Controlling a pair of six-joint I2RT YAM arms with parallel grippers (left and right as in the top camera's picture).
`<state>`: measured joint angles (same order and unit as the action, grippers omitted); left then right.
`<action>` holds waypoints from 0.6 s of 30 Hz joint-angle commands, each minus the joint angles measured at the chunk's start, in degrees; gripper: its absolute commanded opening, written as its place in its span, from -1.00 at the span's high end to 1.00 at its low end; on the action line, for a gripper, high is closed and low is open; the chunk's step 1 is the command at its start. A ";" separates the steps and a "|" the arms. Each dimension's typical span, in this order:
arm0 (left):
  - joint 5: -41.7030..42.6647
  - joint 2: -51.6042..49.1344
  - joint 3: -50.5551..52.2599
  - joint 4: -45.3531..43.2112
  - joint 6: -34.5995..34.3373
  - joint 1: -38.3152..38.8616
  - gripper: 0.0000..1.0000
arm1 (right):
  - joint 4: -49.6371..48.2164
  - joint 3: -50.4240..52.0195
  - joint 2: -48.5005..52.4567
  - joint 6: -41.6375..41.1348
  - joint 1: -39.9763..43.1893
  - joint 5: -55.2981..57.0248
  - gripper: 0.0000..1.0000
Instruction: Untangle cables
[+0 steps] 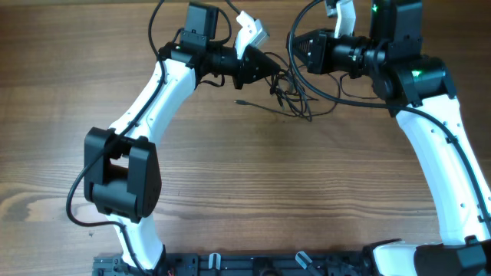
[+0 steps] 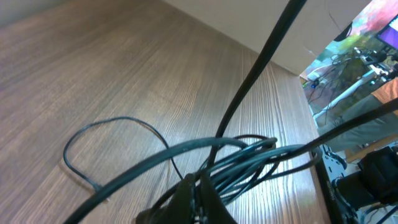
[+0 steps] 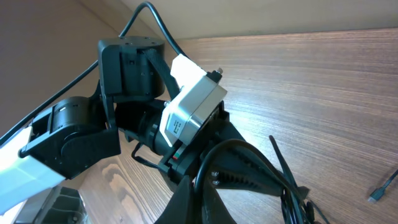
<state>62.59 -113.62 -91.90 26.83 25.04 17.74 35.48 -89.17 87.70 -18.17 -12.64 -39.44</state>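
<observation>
Holding the cables [image 2: 249, 158] is the step in hand: left claw [image 2: 194, 198] clamps them at its tips; right claw [image 3: 198, 199], just opposite, is shut. Next, one strand likely needs drawing outward.

Nothing written can be read in any of the three views. In the right wrist view, the white box-shaped plastic camera housing [image 3: 194, 99] carries a small dark label [image 3: 176, 126] with pale marks, too small to make out.
</observation>
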 commanded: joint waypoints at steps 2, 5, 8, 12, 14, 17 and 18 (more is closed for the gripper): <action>-0.72 -0.72 -0.96 0.59 0.22 0.11 0.17 | -0.59 -0.52 -0.20 -0.07 -0.02 -1.75 0.91; -0.70 -0.72 -0.96 0.59 0.22 0.11 -0.32 | -0.59 -0.52 -0.20 -0.07 -0.02 -1.84 0.91; -0.68 -0.72 -0.96 0.59 0.20 0.11 -0.41 | -0.61 -0.52 -0.20 -0.07 -0.02 -1.84 0.91; -0.66 -0.72 -0.96 0.63 0.20 0.15 -0.32 | -0.81 -0.52 -0.20 -0.07 -0.02 -1.84 0.92; -0.59 -0.72 -0.96 0.74 0.22 0.17 -0.17 | -0.92 -0.52 -0.20 -0.07 -0.02 -1.84 0.91; -0.46 -0.72 -0.96 1.01 0.22 0.17 0.11 | -1.01 -0.52 -0.20 -0.26 -0.02 -1.86 0.91; -0.44 -0.72 -0.94 1.09 0.22 0.17 0.19 | -1.05 -0.52 -0.20 -0.26 -0.02 -1.86 0.91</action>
<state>62.02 -113.65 -91.90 27.64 24.64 17.74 35.05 -89.17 87.70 -18.17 -12.64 -39.59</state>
